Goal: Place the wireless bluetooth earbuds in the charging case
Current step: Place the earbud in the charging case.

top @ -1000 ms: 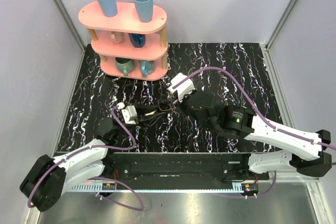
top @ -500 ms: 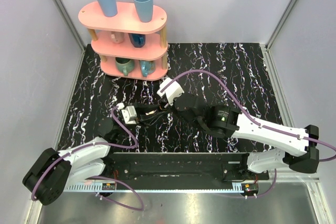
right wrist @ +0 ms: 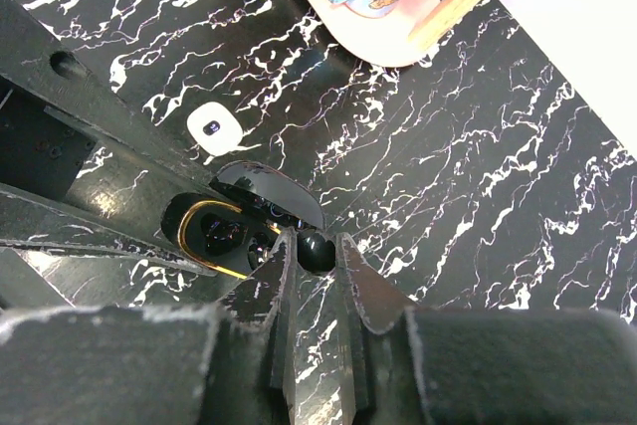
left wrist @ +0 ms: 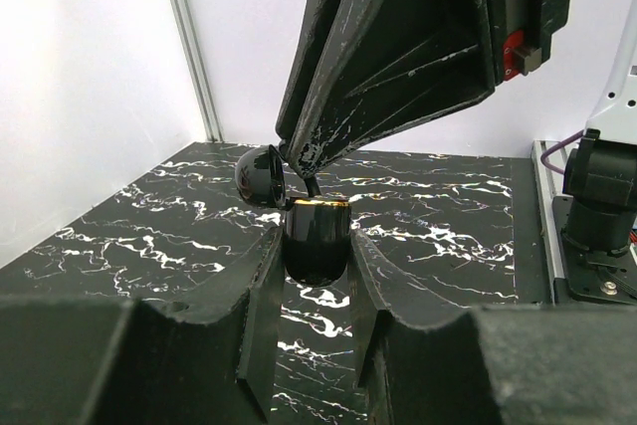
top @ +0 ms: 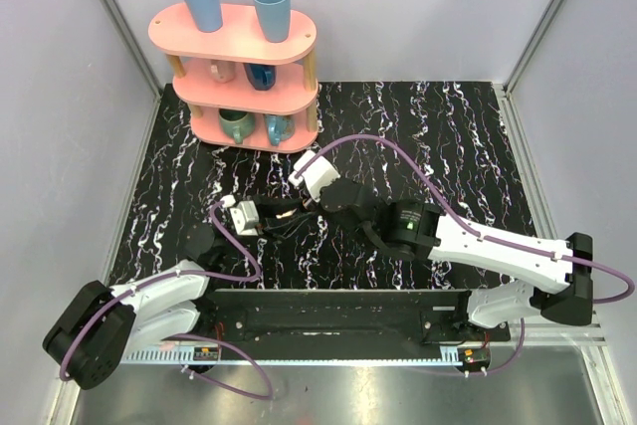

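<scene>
My left gripper [left wrist: 317,276] is shut on the charging case [left wrist: 317,241], a glossy black box held upright above the table with its lid [left wrist: 261,176] swung open. In the right wrist view the case [right wrist: 214,236] shows a gold rim and dark wells. My right gripper [right wrist: 317,251] is shut on a small rounded earbud [right wrist: 317,249], which looks dark and glossy here, at the case's open edge under the lid. A cream-white rounded earbud [right wrist: 214,129] lies on the table beyond the case. In the top view both grippers meet near the case [top: 291,212].
A pink three-tier shelf [top: 244,67] with blue cups and mugs stands at the back left; its base edge shows in the right wrist view [right wrist: 398,17]. The black marbled table [top: 448,146] extends to the right. Grey walls enclose the table.
My right arm has reached left and forward, bringing its fingertips down to the open case. My left gripper and the case have stayed in place.
</scene>
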`<action>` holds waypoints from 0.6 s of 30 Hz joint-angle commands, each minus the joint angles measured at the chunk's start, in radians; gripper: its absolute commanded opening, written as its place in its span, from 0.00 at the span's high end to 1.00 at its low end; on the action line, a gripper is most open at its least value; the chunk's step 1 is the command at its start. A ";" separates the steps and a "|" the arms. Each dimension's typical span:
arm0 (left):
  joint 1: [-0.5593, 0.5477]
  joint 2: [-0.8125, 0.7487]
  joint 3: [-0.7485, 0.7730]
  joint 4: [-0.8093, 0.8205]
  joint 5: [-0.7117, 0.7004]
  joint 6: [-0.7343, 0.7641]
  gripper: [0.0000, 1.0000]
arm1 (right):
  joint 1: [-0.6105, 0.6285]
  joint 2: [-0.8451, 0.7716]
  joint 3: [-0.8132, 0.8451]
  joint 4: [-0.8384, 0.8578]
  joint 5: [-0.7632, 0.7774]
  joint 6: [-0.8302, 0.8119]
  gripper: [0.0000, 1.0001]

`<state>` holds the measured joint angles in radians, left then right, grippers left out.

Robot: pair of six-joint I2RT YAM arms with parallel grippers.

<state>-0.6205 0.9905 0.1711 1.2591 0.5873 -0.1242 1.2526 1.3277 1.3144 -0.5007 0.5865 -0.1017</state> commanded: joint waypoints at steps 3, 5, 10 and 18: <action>-0.002 0.002 0.008 0.148 0.025 -0.005 1.00 | 0.024 0.013 -0.001 0.057 0.021 -0.035 1.00; -0.002 0.002 0.008 0.148 0.022 -0.003 1.00 | 0.033 0.019 0.003 0.053 0.019 -0.047 1.00; -0.002 -0.010 0.010 0.137 0.000 -0.005 1.00 | 0.071 0.048 0.000 0.042 0.062 -0.078 1.00; -0.002 -0.027 0.005 0.128 -0.043 -0.012 1.00 | 0.113 0.045 -0.012 0.082 0.134 -0.102 1.00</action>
<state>-0.6212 0.9871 0.1692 1.2461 0.5797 -0.1333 1.3380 1.3697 1.3140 -0.4725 0.7143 -0.1936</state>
